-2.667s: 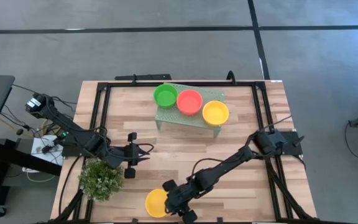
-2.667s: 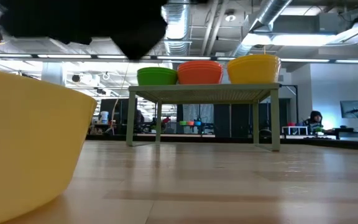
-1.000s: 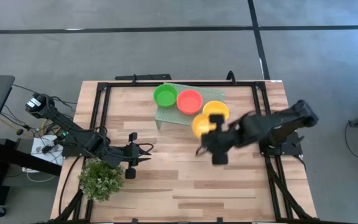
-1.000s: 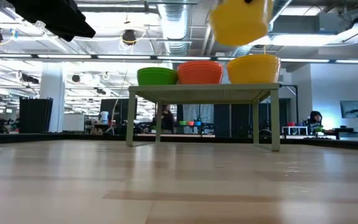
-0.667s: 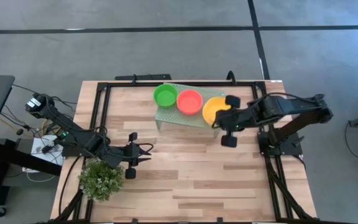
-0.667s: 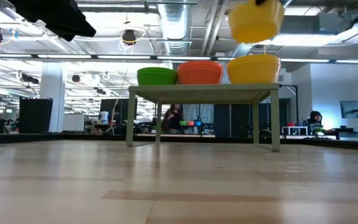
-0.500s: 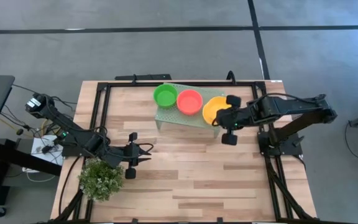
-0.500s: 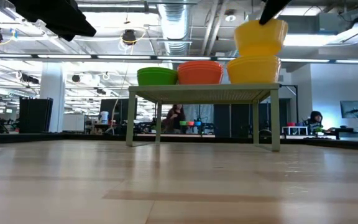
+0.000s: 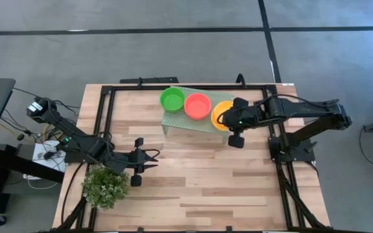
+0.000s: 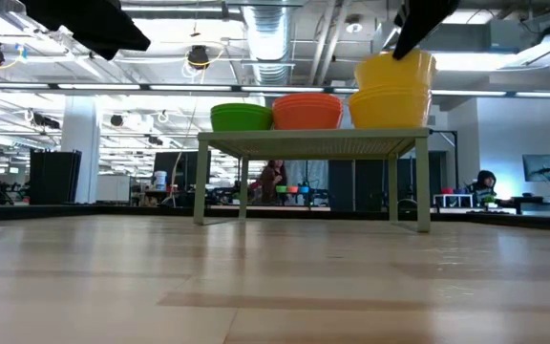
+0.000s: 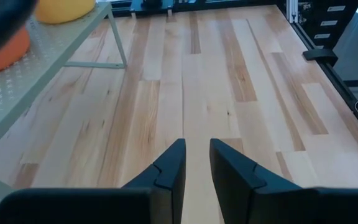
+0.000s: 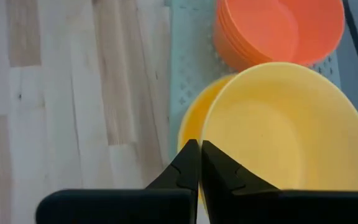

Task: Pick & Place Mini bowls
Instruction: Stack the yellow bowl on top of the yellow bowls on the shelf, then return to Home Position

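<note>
Grey floor surrounds a pale wood tabletop (image 9: 193,188) in a black frame. Behind it, in the low view, an open hall with ceiling ducts and lit workstations; a person sits far off at right.

Rack (image 9: 173,121), pale green and perforated, stands at the far middle of the tabletop. On it, three stacks in a row: green bowls (image 9: 171,99), red bowls (image 9: 197,105), yellow stack (image 10: 390,107) at the end toward the right arm.

Right gripper (image 12: 199,163) reaches in over that end of the rack. Fingers pinched shut on the near rim of a yellow bowl (image 12: 284,137). This bowl sits tilted on top of the yellow stack, its held side higher; low view shows it nested part-way, not level. Red bowls just beside it.

Left gripper (image 11: 196,163) waits well above the tabletop, near the left side, pointing toward the middle. Fingers nearly together, a narrow gap between them, nothing held.

Plant (image 9: 105,186), small and bushy, at the near left corner, just beside the left arm.
</note>
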`<state>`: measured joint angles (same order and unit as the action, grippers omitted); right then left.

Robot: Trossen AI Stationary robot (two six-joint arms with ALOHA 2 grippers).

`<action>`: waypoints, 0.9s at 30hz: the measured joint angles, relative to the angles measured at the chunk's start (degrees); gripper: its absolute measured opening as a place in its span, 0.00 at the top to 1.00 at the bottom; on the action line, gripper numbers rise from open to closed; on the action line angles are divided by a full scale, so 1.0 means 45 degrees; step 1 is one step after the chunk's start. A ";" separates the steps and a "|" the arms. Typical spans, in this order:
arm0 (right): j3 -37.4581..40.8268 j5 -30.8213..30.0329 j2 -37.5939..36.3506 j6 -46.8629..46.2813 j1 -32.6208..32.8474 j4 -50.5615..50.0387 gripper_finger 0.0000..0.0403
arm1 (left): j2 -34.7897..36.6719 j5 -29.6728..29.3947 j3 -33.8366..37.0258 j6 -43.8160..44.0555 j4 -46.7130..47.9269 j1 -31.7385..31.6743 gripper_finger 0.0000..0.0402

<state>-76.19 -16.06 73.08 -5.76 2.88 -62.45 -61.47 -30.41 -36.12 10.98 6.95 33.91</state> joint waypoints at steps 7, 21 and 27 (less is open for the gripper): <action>-0.0013 0.0242 0.0082 0.0025 -0.0059 0.0293 0.93 | 0.0001 0.0005 0.0000 -0.0085 -0.0055 0.0005 0.82; -0.0106 0.0224 -0.0132 -0.0258 -0.0053 0.0226 0.79 | 0.0057 -0.0253 0.0000 -0.0092 -0.0245 0.0005 0.82; -0.0411 0.0238 -0.1035 0.0347 0.0396 0.0518 0.79 | 0.0842 -0.3181 -0.0005 -0.0600 -0.0402 -0.0045 0.82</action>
<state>-78.04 -14.98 68.42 -4.20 4.66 -60.12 -57.68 -44.73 -36.14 8.28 5.14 33.71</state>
